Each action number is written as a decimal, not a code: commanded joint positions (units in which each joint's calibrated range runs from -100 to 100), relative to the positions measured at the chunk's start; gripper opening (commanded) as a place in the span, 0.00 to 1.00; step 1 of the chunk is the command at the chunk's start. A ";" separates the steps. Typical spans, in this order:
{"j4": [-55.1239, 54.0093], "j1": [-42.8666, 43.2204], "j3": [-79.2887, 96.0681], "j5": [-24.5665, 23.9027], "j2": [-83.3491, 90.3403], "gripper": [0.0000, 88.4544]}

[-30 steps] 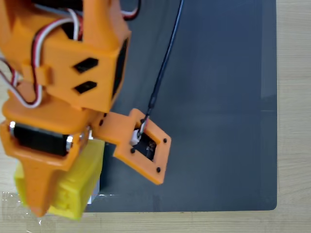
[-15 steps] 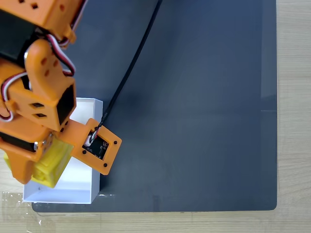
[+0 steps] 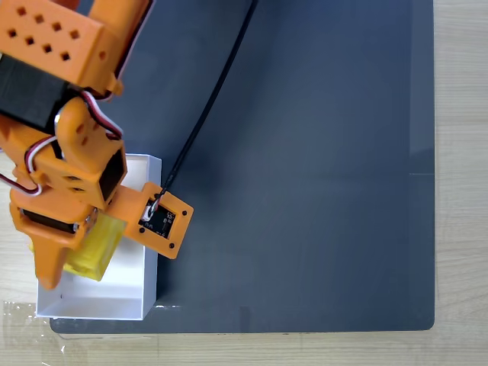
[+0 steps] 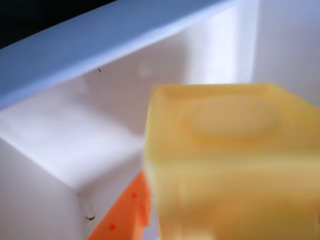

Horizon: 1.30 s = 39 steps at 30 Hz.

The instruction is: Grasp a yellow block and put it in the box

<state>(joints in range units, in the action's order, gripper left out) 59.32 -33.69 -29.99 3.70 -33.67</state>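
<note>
In the box (image 3: 130,293) at the mat's (image 3: 305,191) lower left in the fixed view, the gripper (image 3: 72,263) is letting go of the block (image 3: 95,248) between its fingers. In the wrist view the block (image 4: 230,160) sits blurred against an orange finger (image 4: 122,215), inside the white walls (image 4: 75,145).

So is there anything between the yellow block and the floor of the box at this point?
Nothing visible. The gripper is releasing the yellow block in the box, whose visible white floor is bare; the wrist view shows only white walls around the block.
</note>
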 commanded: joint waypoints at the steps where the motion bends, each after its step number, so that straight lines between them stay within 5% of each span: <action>1: -0.25 0.28 -3.34 0.18 1.04 0.55; 13: 2.02 2.97 -3.34 -0.34 6.38 0.53; 21: 10.74 6.42 2.36 -5.95 20.20 0.09; 23: 10.31 7.18 8.69 -7.79 26.04 0.01; 30: 8.21 14.50 48.40 -8.26 54.26 0.02; 39: -9.67 21.32 99.24 -7.48 88.16 0.02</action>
<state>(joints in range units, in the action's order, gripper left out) 53.96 -14.98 50.95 -4.49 39.74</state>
